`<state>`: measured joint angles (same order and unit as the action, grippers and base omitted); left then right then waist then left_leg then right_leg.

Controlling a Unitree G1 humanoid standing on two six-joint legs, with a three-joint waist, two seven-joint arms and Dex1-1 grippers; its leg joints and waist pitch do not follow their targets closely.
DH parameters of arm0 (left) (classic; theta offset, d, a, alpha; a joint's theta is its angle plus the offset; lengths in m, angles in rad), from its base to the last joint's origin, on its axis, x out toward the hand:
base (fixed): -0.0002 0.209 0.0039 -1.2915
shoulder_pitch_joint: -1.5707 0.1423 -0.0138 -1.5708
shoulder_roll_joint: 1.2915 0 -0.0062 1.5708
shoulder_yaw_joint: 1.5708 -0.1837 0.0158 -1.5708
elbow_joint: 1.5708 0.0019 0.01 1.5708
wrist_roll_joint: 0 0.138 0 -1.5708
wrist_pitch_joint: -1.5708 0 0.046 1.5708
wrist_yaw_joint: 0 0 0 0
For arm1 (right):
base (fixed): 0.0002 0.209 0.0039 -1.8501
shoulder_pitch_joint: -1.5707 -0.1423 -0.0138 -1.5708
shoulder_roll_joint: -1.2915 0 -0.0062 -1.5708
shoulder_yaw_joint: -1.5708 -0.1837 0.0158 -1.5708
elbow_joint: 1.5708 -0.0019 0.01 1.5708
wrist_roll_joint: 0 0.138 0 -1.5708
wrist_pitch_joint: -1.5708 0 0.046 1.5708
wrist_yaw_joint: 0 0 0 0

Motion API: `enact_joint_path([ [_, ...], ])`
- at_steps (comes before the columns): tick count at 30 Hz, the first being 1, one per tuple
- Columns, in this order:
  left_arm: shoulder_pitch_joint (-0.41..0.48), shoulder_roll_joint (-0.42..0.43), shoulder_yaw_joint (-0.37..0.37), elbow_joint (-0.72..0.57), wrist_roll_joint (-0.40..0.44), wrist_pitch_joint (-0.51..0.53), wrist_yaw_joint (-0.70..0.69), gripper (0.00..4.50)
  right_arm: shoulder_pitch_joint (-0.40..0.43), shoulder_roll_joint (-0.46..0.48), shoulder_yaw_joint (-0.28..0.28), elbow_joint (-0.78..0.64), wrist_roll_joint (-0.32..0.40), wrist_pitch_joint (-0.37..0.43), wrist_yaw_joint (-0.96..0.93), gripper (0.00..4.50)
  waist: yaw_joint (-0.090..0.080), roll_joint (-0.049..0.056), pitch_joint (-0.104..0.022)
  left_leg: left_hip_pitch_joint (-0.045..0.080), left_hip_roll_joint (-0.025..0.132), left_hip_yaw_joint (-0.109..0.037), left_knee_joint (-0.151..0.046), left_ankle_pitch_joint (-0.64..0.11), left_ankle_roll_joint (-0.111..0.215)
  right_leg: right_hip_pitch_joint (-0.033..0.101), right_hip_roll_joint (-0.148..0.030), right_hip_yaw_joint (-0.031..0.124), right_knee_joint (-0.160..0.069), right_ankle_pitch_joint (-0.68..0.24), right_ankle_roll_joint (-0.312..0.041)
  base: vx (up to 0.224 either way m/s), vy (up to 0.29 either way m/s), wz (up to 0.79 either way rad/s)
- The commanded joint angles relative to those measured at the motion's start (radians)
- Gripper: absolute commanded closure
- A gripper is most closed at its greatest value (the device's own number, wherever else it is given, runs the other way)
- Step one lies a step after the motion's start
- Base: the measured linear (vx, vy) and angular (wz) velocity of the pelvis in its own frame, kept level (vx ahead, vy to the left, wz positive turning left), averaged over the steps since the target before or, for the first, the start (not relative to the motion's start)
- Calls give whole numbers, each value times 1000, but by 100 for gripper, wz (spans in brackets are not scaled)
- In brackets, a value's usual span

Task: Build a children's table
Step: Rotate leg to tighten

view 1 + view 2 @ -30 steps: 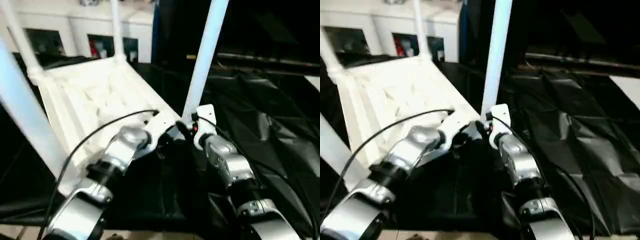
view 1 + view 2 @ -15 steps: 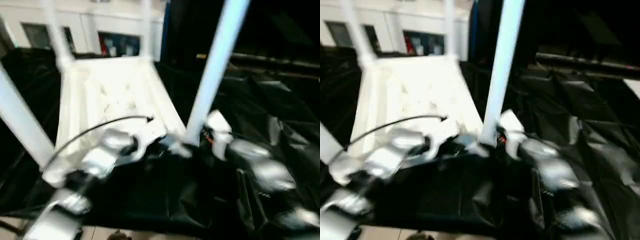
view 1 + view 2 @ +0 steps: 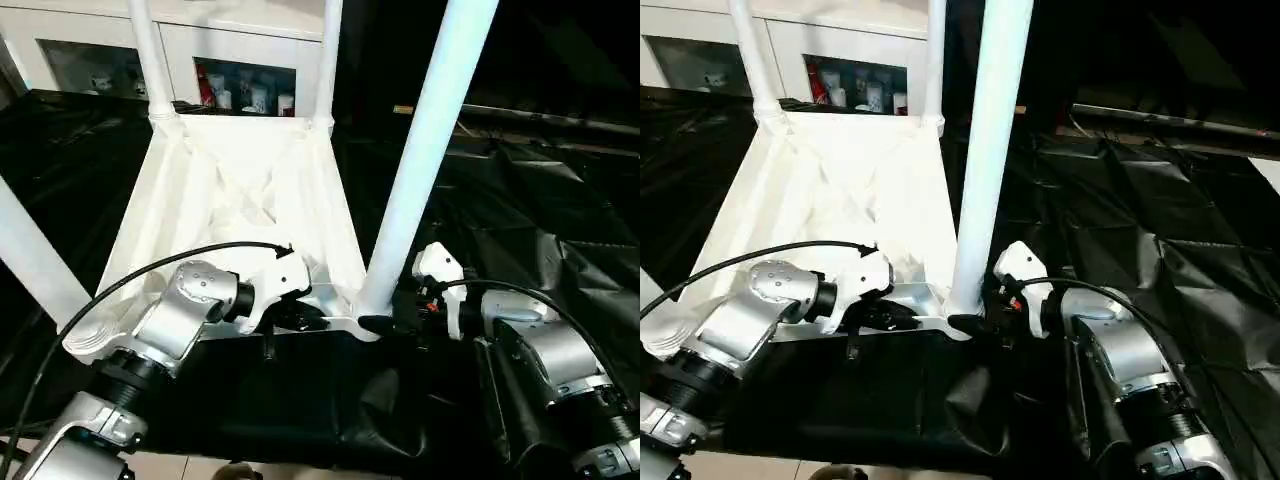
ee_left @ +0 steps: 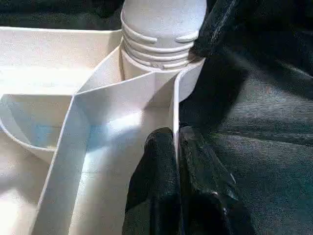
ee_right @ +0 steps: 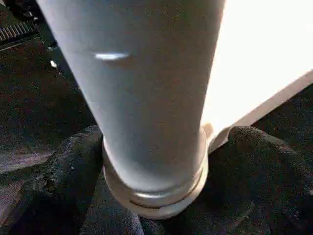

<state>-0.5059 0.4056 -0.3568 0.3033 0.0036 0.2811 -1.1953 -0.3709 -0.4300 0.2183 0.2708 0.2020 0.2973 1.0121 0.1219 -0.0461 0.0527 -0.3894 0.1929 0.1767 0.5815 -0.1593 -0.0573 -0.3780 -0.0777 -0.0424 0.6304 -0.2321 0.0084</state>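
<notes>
The white tabletop [image 3: 240,190] lies upside down on the black-draped work table, ribbed underside up. Tube legs rise from its corner sockets: two far ones [image 3: 148,60] [image 3: 328,50], a near left one [image 3: 35,250] and a near right one [image 3: 425,160]. My left gripper [image 3: 305,318] is shut on the thin near rim wall [image 4: 173,112], just beside the near right socket [image 4: 156,54]. My right gripper [image 3: 385,322] clasps the base of the near right leg [image 5: 146,98], with a black finger [image 5: 63,186] on each side of it.
Crumpled black drape [image 3: 560,220] covers the work table to the right and in front. A white cabinet with glass-front shelves [image 3: 245,90] stands behind the tabletop. The work table's front edge [image 3: 300,455] is close below my forearms.
The tabletop has turned on the work table, and its legs with it. Both grippers stay at the same near right corner, the left on the rim and the right at the leg's base.
</notes>
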Motion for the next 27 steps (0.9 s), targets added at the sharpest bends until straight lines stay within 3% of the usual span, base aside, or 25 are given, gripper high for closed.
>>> enact_joint_path([
  [1,-1,-22,-27,-53,-41,-10,-47,450,-4,-3,9,-23,-3,6,10,51,-2,-4,-65,27,40,-6,-61,-120,50,35,-64,36,-61,43,-240,0,0,0],
  [13,1,-17,-23,-45,-34,-11,-33,450,-5,-1,4,-23,10,9,28,166,0,-9,-65,25,39,-5,-59,-118,50,35,-64,36,-60,30,-234,0,0,0],
  [18,-4,-26,-14,-25,-20,-10,6,450,4,13,-4,-13,4,-5,6,175,1,-9,-65,26,40,-5,-58,-110,53,35,-63,35,-58,37,-236,0,0,0],
  [20,-28,-65,9,35,8,14,108,450,-2,75,-45,45,-9,-59,-108,176,-3,-9,-63,25,38,-3,-58,-129,46,29,-66,37,-62,12,-237,0,0,0],
  [22,-41,-87,17,65,18,22,153,450,-8,107,-61,77,-18,-58,-176,176,-5,-11,-62,24,37,-4,-60,-147,31,31,-66,36,-65,-27,-235,0,0,0],
  [24,-70,-131,28,124,40,33,239,450,-19,163,-80,130,-29,-48,-277,177,-15,-15,-60,23,36,-8,-67,-198,-7,33,-68,35,-74,-136,-210,0,0,0],
  [26,-112,-197,37,198,67,63,359,450,-40,244,-108,193,-30,-29,-409,177,-17,-11,-56,31,37,-7,-69,-233,-18,23,-68,39,-85,-191,-198,0,0,0],
  [27,-137,-245,43,238,72,91,420,450,-62,304,-128,238,-30,-6,-509,177,-18,-8,-57,30,36,-9,-70,-241,-30,24,-71,39,-85,-221,-190,0,0,0],
])
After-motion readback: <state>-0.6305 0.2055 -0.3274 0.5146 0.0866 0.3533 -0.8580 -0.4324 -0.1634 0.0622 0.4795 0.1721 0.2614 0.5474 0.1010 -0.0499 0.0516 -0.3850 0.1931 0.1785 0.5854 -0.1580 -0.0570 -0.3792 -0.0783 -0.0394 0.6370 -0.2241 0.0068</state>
